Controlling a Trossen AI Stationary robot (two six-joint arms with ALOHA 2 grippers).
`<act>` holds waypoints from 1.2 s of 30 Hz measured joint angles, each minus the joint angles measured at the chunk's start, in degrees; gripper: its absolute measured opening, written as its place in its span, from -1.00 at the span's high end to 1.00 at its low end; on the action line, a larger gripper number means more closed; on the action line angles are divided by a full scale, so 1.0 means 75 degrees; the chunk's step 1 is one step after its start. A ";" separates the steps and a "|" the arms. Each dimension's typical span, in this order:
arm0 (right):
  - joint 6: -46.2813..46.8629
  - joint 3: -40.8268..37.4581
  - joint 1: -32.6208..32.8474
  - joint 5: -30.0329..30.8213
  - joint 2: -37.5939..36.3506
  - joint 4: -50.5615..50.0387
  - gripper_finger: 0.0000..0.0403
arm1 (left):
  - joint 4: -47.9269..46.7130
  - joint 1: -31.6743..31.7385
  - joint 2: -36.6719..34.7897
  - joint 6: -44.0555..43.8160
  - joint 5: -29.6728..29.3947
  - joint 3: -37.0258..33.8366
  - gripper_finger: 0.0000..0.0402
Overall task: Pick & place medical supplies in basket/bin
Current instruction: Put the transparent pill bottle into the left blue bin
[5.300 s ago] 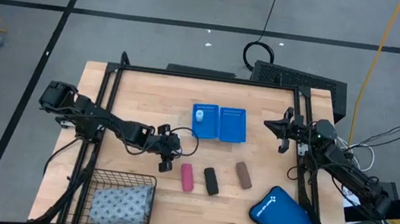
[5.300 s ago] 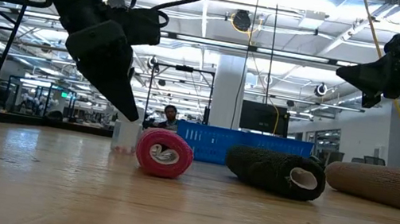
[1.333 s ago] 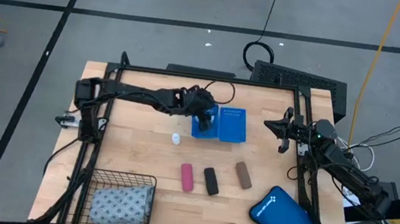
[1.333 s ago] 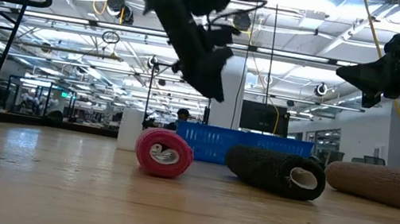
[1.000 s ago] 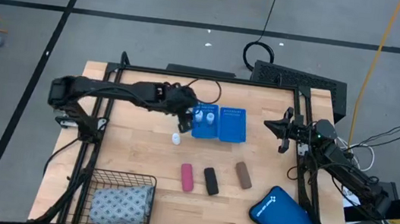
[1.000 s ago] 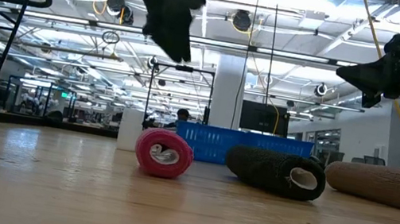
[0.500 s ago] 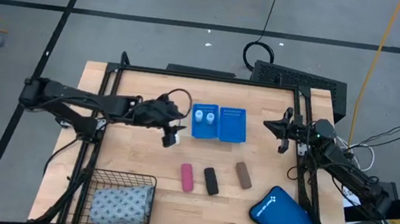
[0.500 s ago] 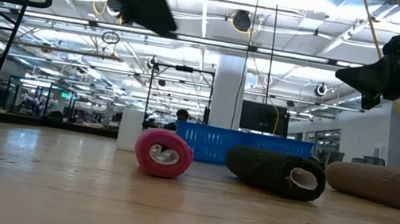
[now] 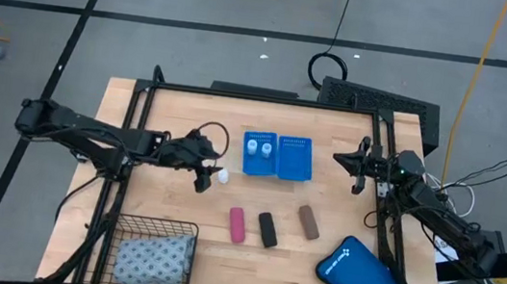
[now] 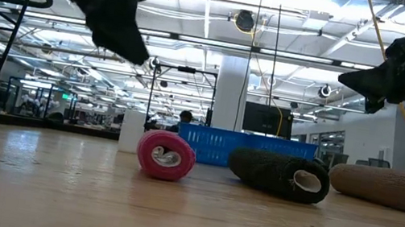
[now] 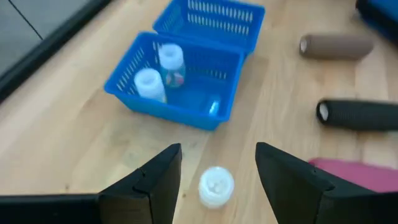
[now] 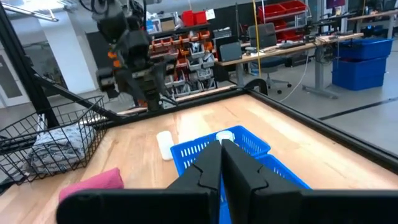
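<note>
Alignment comes first: the left gripper (image 11: 217, 163), fingers spread and empty, hovers over the last small white plastic vial (image 11: 216, 185) at the frame's bottom centre, standing on the wooden table (image 9: 159, 203) just short of the bright-blue perforated plastic tray (image 11: 205, 106). It should descend straight, straddling the cap. The right gripper (image 12: 222, 163) waits pressed together at right. A second ago the left gripper hung over the tray.
</note>
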 joint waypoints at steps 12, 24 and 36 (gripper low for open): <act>0.0001 -0.0001 -0.0001 0.0001 0.0060 0.0046 0.98 | 0.0061 -0.0211 0.1297 -0.0006 0.0000 -0.0087 -0.08; 0.0000 -0.0001 0.0000 0.0001 0.0057 0.0049 0.98 | 0.0475 -0.0208 0.2120 -0.0016 -0.0003 -0.0087 -0.04; 0.0003 -0.0002 -0.0001 0.0001 0.0057 0.0049 0.98 | 0.0812 -0.0208 0.2249 -0.0034 -0.0061 -0.0087 -0.01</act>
